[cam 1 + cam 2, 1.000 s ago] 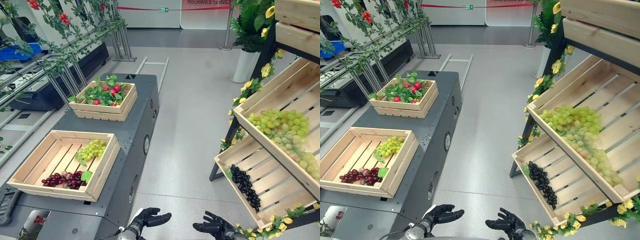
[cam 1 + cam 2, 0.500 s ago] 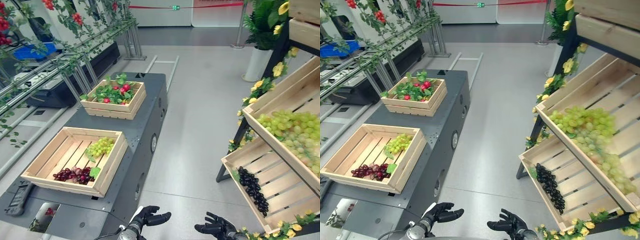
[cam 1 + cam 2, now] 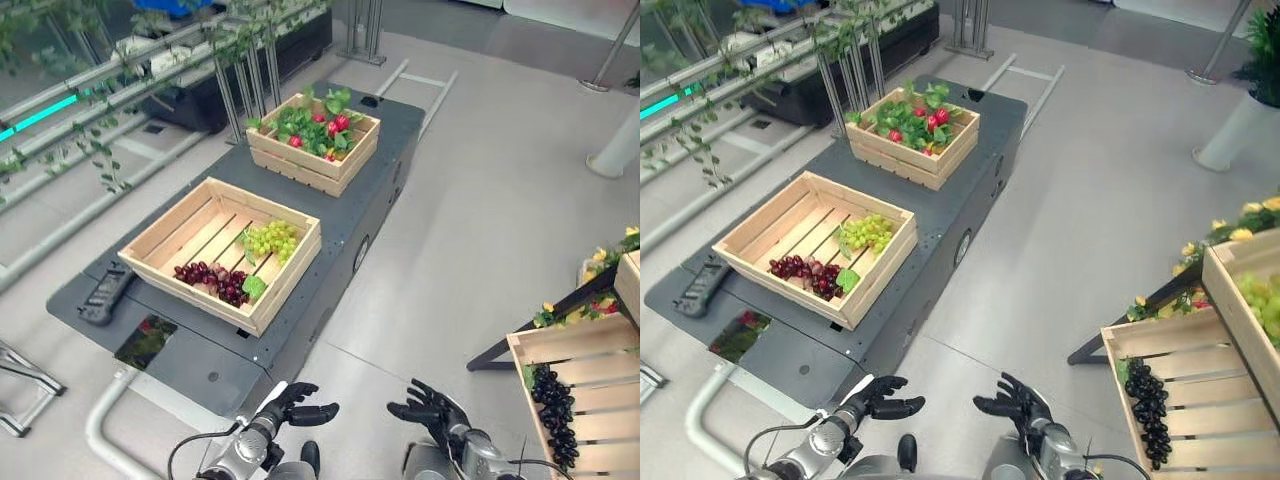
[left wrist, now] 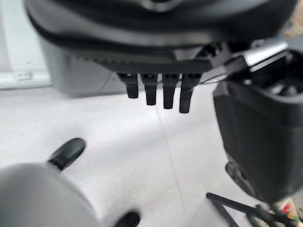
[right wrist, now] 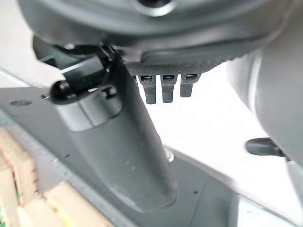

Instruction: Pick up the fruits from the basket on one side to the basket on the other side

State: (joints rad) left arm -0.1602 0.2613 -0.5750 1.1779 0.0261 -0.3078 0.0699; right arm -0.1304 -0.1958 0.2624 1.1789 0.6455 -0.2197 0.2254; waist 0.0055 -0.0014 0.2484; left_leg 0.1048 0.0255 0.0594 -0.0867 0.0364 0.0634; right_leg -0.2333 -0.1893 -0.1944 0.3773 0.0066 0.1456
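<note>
On the grey platform [image 3: 400,130] a near wooden crate [image 3: 165,225] holds a bunch of green grapes [image 3: 268,240] and a bunch of purple grapes [image 3: 212,282]. Behind it, a second crate [image 3: 300,165] is full of red fruits among leaves [image 3: 315,128]. On the right, a sloping shelf crate [image 3: 590,345] carries black grapes [image 3: 553,410], and above it lie green grapes [image 3: 1260,298]. My left hand [image 3: 288,407] and right hand [image 3: 428,411] hover low over the floor, both open and empty, far from every crate. Straight fingers [image 4: 156,92] show in the left wrist view, and fingers [image 5: 163,89] in the right.
A black handset [image 3: 100,295] lies on the platform's near left corner. Metal rails with green vines [image 3: 150,70] run along the left. A white pipe [image 3: 100,430] curves on the floor at the lower left. Yellow flowers [image 3: 600,300] trim the shelf frame.
The camera has swung left and down, so the platform sits in the middle and the shelf at the right edge. Both hands keep the same open pose.
</note>
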